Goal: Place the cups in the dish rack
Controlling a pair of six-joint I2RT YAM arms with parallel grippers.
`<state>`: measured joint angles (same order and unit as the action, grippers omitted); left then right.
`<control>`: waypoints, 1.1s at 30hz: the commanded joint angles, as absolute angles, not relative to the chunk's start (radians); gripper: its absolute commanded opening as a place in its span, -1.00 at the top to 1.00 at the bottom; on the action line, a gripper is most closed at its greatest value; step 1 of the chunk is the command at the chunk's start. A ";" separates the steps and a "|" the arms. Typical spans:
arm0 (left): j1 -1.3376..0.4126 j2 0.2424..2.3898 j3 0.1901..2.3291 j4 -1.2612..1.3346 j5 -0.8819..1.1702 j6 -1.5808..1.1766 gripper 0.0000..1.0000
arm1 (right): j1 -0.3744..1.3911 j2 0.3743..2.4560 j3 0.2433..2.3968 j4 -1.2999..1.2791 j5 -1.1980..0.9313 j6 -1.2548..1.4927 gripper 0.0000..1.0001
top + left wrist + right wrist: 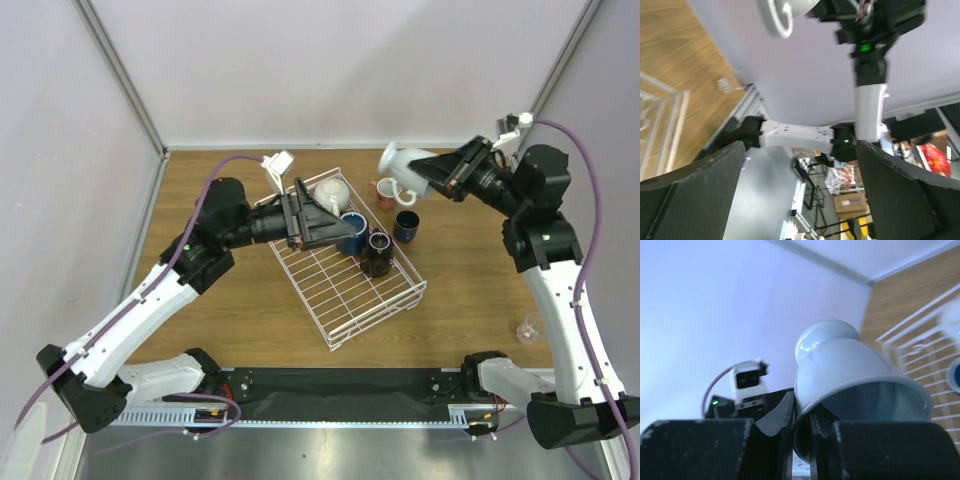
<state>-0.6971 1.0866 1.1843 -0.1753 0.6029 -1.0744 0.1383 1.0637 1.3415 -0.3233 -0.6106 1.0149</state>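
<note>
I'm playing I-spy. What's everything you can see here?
dish rack: one, white wire, middle of the table
cream-white mug: one, rack's far corner
blue mug: one, in the rack beside it
black mug: one, in the rack too
salmon-pink mug: one, on the table behind the rack
dark navy mug: one, on the table right of the rack
pale mug: one, whitish, held in the air
clear glass thing: one, small, table's right edge
table: one, brown wood
left arm: white and black, jaws open above the rack
right arm: white and black, jaws shut on the pale mug
</note>
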 commanded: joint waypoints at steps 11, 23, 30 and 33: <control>-0.813 1.117 1.218 0.084 0.380 -1.183 -0.84 | 0.377 0.999 1.167 0.322 -0.650 1.407 1.00; -0.819 1.137 1.273 0.026 0.330 -1.135 -0.11 | 0.502 1.019 1.178 0.328 -0.607 1.390 1.00; -0.819 1.121 1.266 -0.057 0.275 -1.100 1.00 | 0.509 1.028 1.183 0.298 -0.615 1.374 1.00; -0.818 1.118 1.287 -0.153 0.198 -1.045 1.00 | 0.463 1.046 1.280 0.013 -0.617 1.286 -0.02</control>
